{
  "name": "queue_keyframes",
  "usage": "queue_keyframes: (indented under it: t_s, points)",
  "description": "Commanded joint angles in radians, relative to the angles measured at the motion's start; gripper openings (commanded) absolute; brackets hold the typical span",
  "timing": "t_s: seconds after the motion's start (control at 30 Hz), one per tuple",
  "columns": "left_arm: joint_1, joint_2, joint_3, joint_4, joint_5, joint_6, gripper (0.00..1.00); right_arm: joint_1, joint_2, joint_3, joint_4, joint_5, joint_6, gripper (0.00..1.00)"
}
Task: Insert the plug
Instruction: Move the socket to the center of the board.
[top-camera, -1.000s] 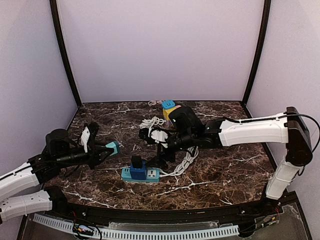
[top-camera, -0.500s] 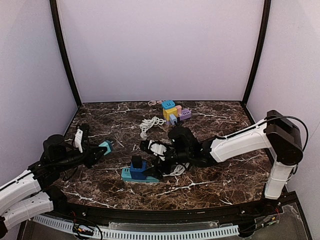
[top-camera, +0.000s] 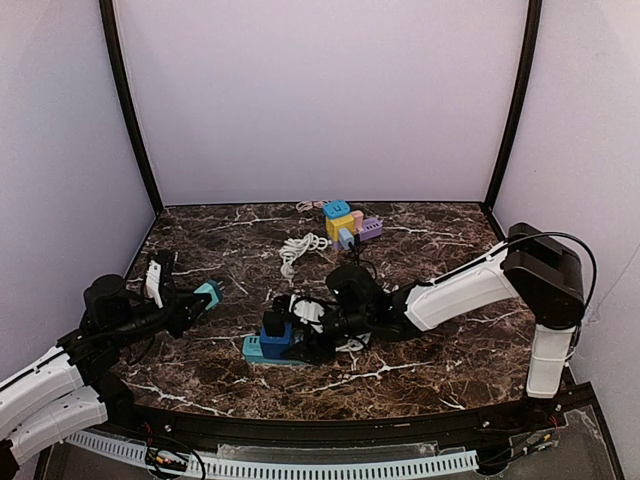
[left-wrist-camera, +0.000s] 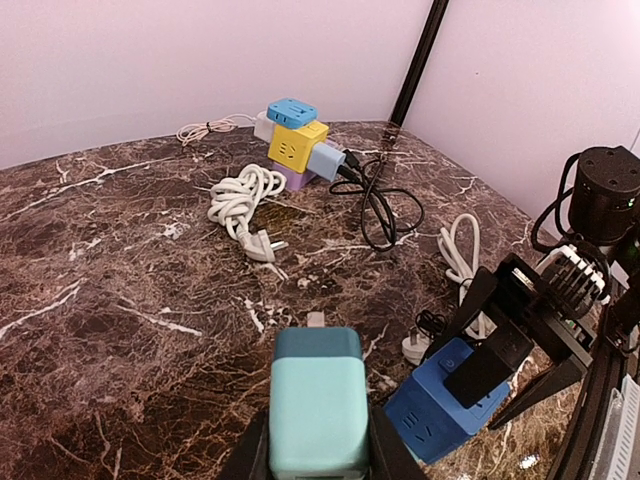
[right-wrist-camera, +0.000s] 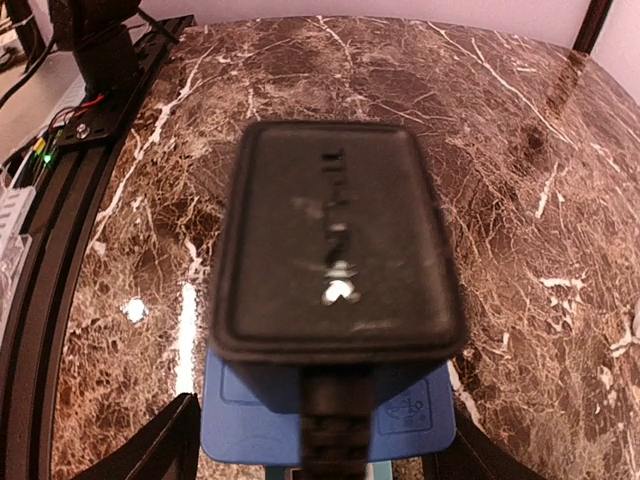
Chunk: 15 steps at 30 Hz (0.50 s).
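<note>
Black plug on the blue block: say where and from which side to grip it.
Grip the black plug by its flat side walls, from the right, at a slant: it stands upright on the blue block, sides exposed, the right hand straddling it.

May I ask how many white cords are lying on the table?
3. A coiled cord lies mid-table; a second cord lies beside the right gripper; a thin cord trails by the back wall, left of the coloured cubes. The right arm may hide more.
</note>
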<state>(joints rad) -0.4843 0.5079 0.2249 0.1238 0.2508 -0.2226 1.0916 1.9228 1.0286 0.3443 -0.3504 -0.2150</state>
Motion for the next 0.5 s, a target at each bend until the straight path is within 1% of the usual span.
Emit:
queue_keyframes:
  t_s: [0.0,0.07,0.23,0.37,0.47]
  points:
    - [0.006,-0.011,-0.023,0.049,0.011,0.000,0.01,0.007,0.016,0.049,0.003,-0.013,0.019,0.65]
    - [0.006,-0.012,-0.028,0.060,0.004,0.002,0.01,0.008,0.036,0.079,-0.013,0.008,0.028,0.54]
    - [0.006,-0.011,-0.033,0.071,0.005,-0.001,0.01,0.001,0.080,0.144,-0.080,0.082,0.057,0.35]
    - [0.006,-0.005,-0.038,0.088,0.015,-0.002,0.01,-0.006,0.085,0.158,-0.068,0.121,0.113,0.25]
    - [0.004,0.010,-0.035,0.097,0.021,0.002,0.01,-0.016,0.076,0.165,-0.068,0.281,0.183,0.21]
